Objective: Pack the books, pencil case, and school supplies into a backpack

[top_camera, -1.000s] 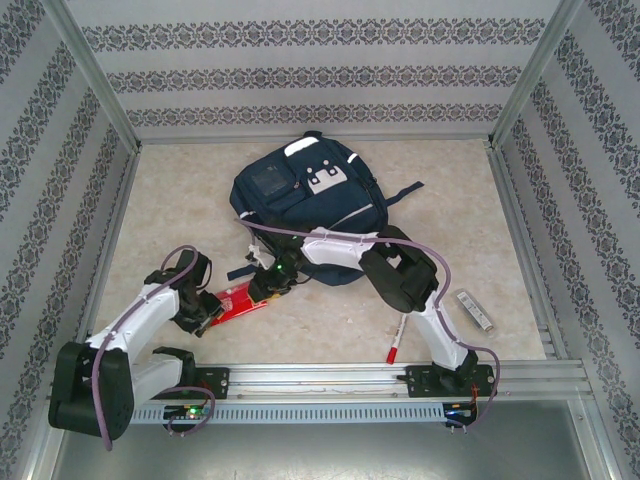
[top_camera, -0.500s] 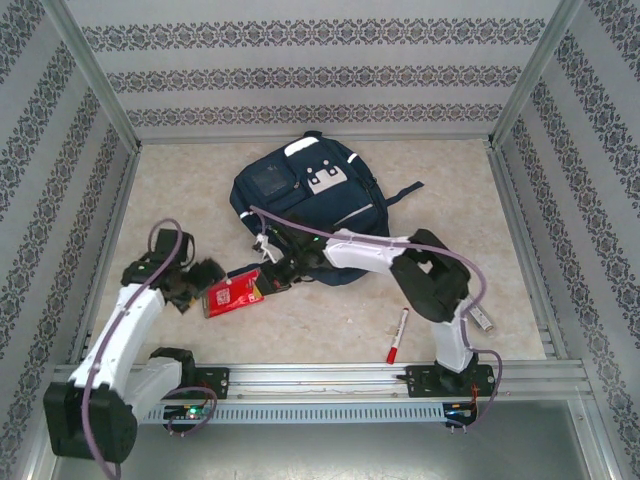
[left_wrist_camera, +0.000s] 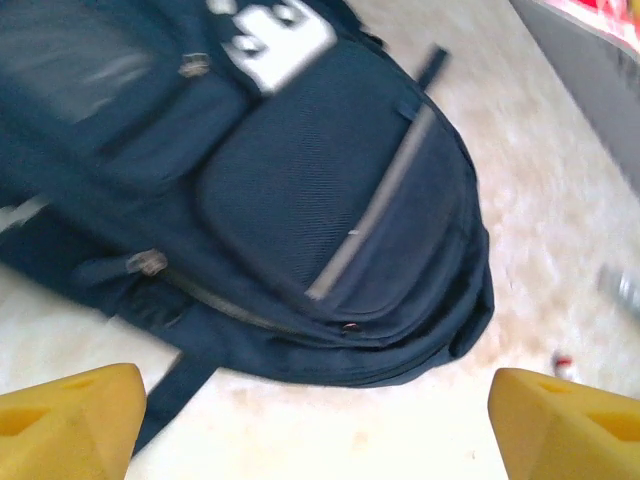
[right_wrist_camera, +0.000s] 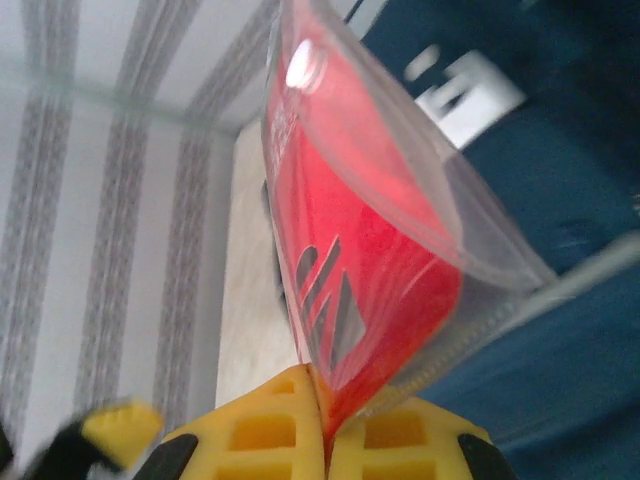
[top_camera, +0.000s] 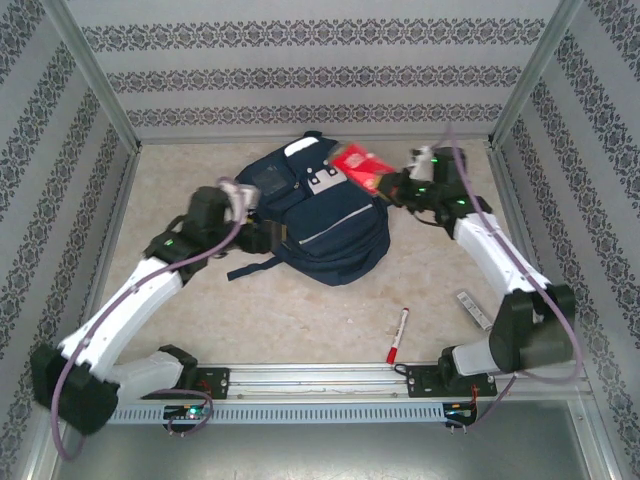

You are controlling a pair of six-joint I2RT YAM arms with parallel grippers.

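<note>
The marker (top_camera: 398,336) lies at lower centre of the top view, well apart from both arms. The left gripper (left_wrist_camera: 320,425) is spread wide and empty, at the left edge of the backpack (top_camera: 320,215). The backpack's long axis runs upper left to lower right. At upper right, the right gripper (right_wrist_camera: 325,432) is pressed together, pinching a red flat pouch (right_wrist_camera: 350,250) in clear plastic by its edge, over the backpack's upper right corner. No open zip or mouth is visible. Whether the pouch is a book or a case cannot be determined.

A robot-lab test booth: patterned wallpaper panels (top_camera: 320,80), aluminium frame posts (top_camera: 92,75), marble-look tabletop (top_camera: 300,320), mounting rail (top_camera: 330,375).
</note>
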